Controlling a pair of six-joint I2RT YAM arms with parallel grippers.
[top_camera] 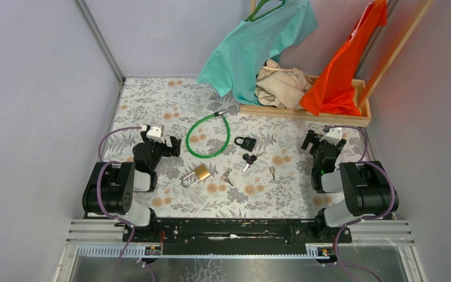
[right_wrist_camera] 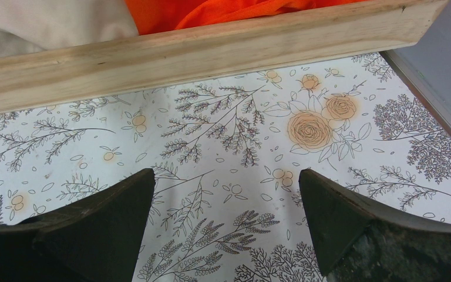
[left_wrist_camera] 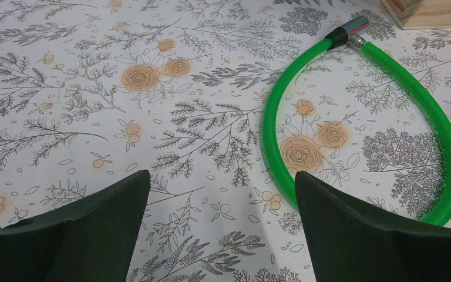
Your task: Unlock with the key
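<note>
My left gripper [left_wrist_camera: 222, 176] sits closest, its fingers spread wide over the floral cloth [left_wrist_camera: 64, 135] with nothing between them. The green cable lock [left_wrist_camera: 270, 117] loops just ahead to its right. My right gripper [right_wrist_camera: 226, 171] is equally agape and empty, facing the wooden tray [right_wrist_camera: 211, 53]. Between the arms I see a brass padlock [top_camera: 201, 172] with a small silver key [top_camera: 227, 175] just to its right. A black padlock [top_camera: 245, 141] lies farther back, a black-headed key [top_camera: 248, 160] just below it and a second silver key [top_camera: 272, 171] nearby. Neither gripper touches any of them.
</note>
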